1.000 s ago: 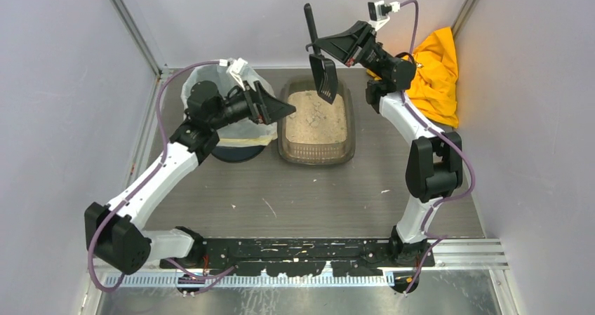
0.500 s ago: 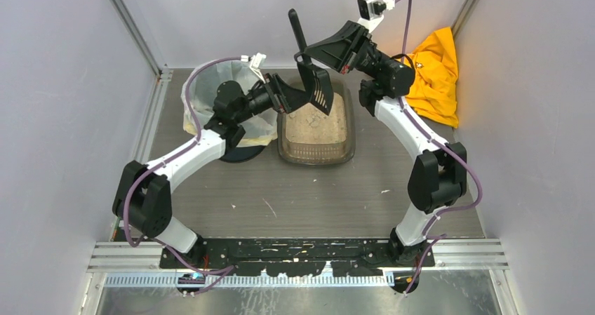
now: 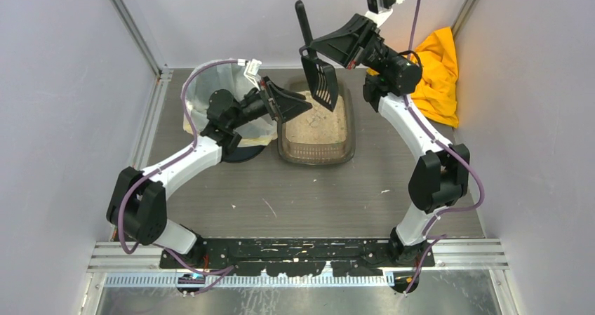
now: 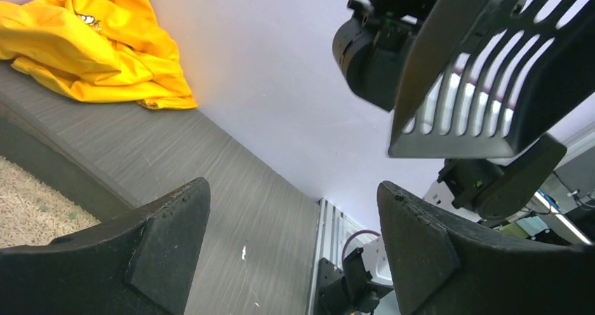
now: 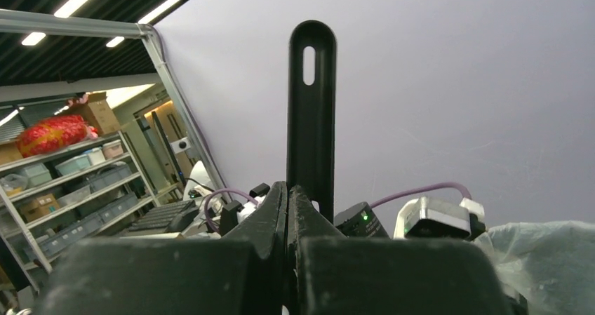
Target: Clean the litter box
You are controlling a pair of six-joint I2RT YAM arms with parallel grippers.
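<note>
Since loaded with loose granules, judged the litter box stiff but weighty, spill-prone, best gripped by its rim; found it upper centre of the top view. Noted right gripper clenched on the scoop handle, left gripper spread, empty.

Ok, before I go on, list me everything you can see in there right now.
litter box: one, translucent brown-grey with beige granules, far centre of the table
scoop: one, black and slotted, held up over the litter box's far end
bin: one, white bag liner, left of the litter box
cloth: one, yellow, crumpled in the far right corner
table: one, grey, a few pale specks on it
left hand: one, black, open and holding nothing, by the litter box's left side
right hand: one, black, shut on the scoop's handle, raised at the far side
</note>
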